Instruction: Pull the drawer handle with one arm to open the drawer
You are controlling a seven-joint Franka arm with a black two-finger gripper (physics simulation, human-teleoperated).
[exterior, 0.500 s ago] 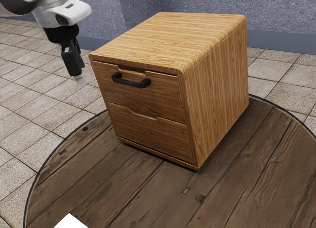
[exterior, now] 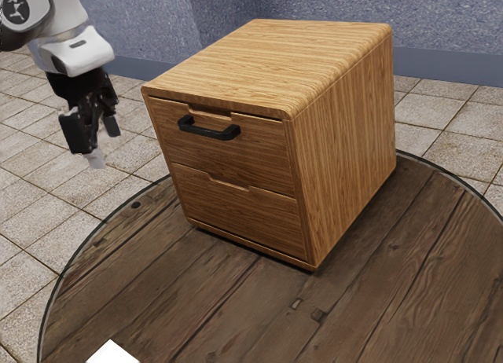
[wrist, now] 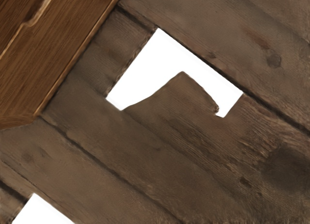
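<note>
A wooden cabinet stands on a round dark plank platform. Its top drawer carries a black bar handle and sits flush with the cabinet front. The lower drawer is flush too. My black gripper hangs to the exterior view's left of the handle, at about its height and well apart from it, fingers open with nothing between them. In the wrist view a lower corner of the cabinet shows above the platform planks.
Grey tiled floor surrounds the platform, and a blue-grey wall runs behind. A small white gap in the planks shows at the exterior view's bottom edge. White gaps break the planks in the wrist view.
My hand has moved toward the exterior view's left and a little down, away from the handle, and has turned so that both fingers now show apart. The cabinet has not moved.
</note>
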